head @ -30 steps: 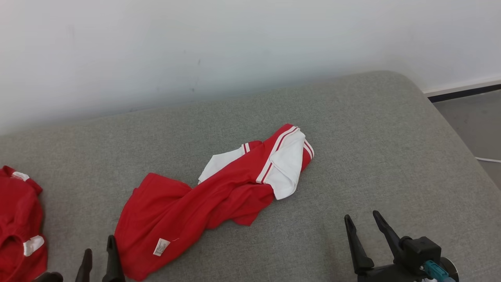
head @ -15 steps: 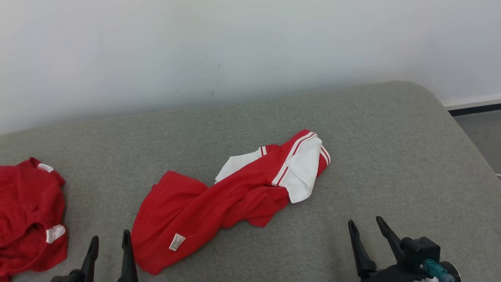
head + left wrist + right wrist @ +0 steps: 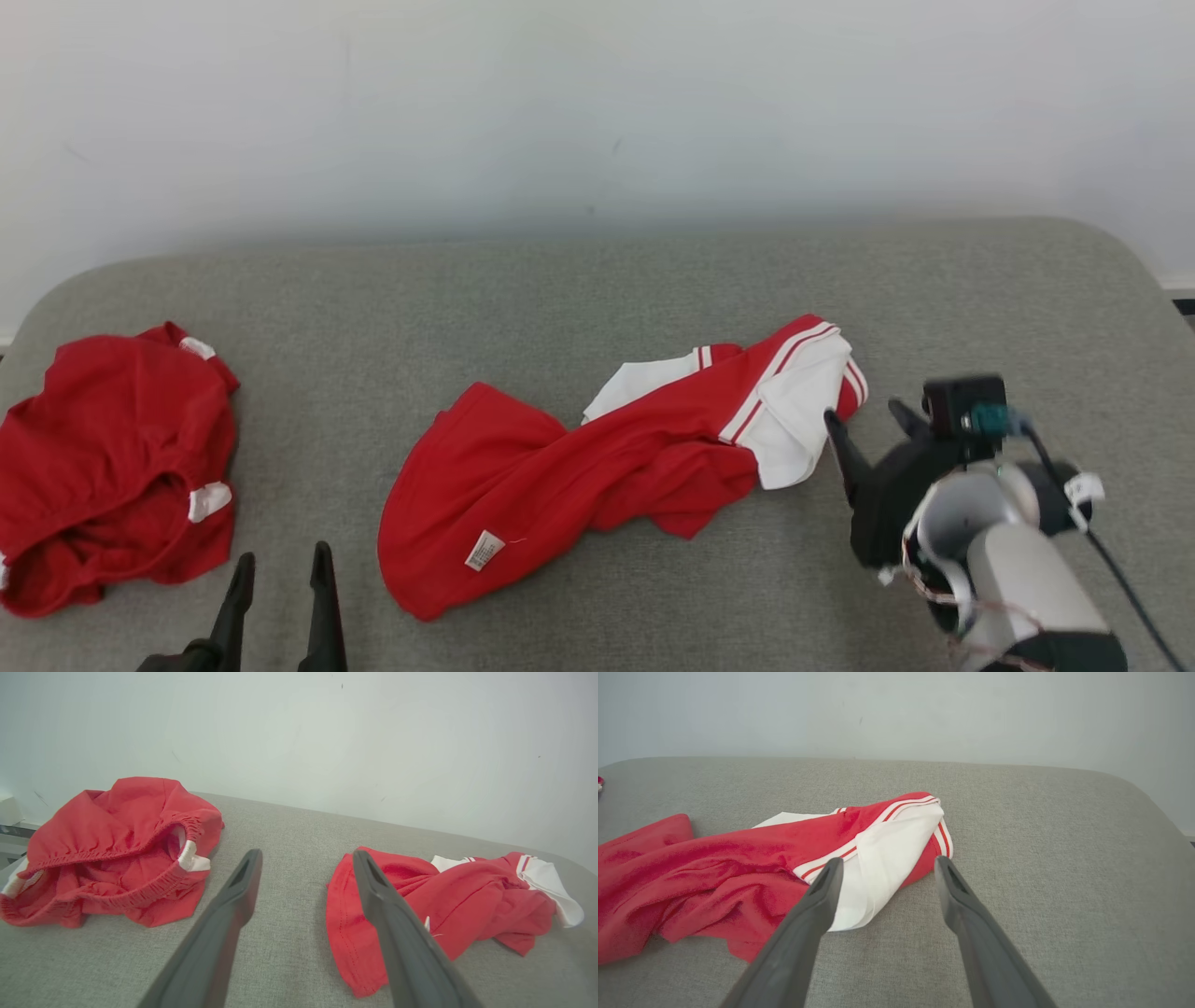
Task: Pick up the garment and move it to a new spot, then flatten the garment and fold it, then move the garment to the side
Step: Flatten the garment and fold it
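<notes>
We see a pale wall behind a grey table, and the red shirt lies crumpled near the middle of the table top. It stretches slantwise, with its white sleeve at the end nearer the wall. To the left of the shirt, well apart from it, lies a bunched pair of red shorts with an elastic waistband.

The right claw stands just beside the shirt's white sleeve, its two dark fingers spread wide and holding nothing. We cannot tell whether a fingertip touches the cloth. The left claw is low beside the shirt's hem end, between shirt and shorts, likewise spread and empty. A small white label shows on the shirt near that hem.
</notes>
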`<state>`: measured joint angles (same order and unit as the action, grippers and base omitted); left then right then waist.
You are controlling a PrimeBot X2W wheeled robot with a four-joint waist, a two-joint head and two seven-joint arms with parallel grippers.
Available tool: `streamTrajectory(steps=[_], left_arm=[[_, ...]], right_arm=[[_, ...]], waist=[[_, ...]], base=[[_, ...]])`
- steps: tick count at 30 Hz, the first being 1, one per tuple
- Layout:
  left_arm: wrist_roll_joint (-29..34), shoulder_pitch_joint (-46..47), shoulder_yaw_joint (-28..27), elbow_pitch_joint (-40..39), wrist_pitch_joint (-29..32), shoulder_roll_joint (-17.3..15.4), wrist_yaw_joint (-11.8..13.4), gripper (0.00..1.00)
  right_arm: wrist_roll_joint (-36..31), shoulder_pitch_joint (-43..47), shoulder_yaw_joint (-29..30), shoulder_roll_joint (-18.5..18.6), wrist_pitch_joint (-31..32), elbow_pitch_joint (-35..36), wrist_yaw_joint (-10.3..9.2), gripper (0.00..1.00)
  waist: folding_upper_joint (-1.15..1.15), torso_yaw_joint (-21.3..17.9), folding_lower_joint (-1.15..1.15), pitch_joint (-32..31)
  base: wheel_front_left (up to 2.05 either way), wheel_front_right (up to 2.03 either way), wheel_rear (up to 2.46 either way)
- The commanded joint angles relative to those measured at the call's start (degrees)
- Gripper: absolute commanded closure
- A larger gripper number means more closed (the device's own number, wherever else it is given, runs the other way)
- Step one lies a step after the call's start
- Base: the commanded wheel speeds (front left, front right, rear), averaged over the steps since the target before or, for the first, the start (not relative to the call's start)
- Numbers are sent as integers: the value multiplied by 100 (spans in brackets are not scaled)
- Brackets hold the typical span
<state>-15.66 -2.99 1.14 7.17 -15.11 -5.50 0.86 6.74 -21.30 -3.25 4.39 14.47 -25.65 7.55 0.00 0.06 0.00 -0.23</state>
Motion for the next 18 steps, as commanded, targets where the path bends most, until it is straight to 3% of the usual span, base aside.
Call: streamTrajectory(steps=[1,6,18], left_arm=[[106,75,5,9,-4,41,-62,0],[245,254,95,79,-4,90,-191,0],[384,650,192,181,-4,192,-355,0]], right_arm=[[-81,-342,4,86,132,-239,-13,0],[-332,-1142,60,177,452,-1109,-13,0],[-981,-2017,-57,225,233,-2706,-14,0]], waist=[[0,191,0,169],[0,420,0,432],[0,790,0,903]], base=[[0,0,0],[0,0,0],[0,0,0]])
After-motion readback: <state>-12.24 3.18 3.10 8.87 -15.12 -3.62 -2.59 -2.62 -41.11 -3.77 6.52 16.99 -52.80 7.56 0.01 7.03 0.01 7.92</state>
